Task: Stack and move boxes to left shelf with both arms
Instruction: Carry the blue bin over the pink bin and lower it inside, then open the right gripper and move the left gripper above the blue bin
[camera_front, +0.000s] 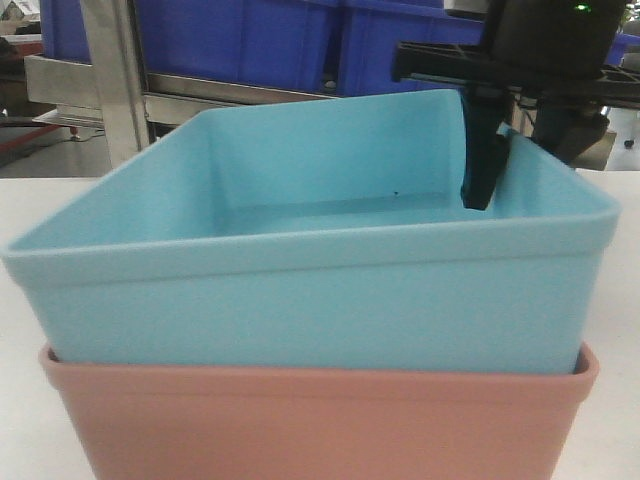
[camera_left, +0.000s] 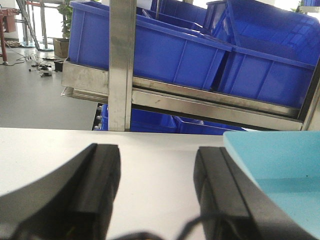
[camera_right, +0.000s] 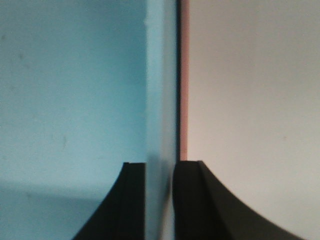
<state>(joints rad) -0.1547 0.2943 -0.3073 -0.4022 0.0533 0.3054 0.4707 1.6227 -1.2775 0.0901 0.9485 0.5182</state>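
**Ana:** How far along was the job at that moment?

**Ben:** The stacking looked nearly done. The blue tub (camera_front: 320, 290) sat partly in the pink tub (camera_front: 320, 420), tilted with its right side raised, with only the pink rim and a band of its wall showing below it. Both stood on the white worktop (camera_front: 15, 400).

**Ana:** And the move to the shelf?

**Ben:** Not yet begun, as far as I could judge. The pair was on the worktop, and the steel rack (camera_left: 200, 102) stood beyond its far edge, loaded with dark blue bins (camera_left: 165, 55).

**Ana:** What was the right hand (camera_right: 160, 167) doing?

**Ben:** It straddled the blue tub's wall, one finger inside and one outside against the pink rim. The fingers were drawn in close, with only the wall between them, so I took it as a pinch on the blue tub.

**Ana:** And the left hand (camera_left: 155, 150)?

**Ben:** It was partly open and held nothing. It hung well above bare worktop, with the blue tub's corner just beside its right finger. I couldn't tell whether they touched.

**Ana:** So what remained?

**Ben:** By my reckoning, once the blue tub was fully down, the left hand needed its own grip on the stack. After that came the lift and the carry to the rack with both arms.
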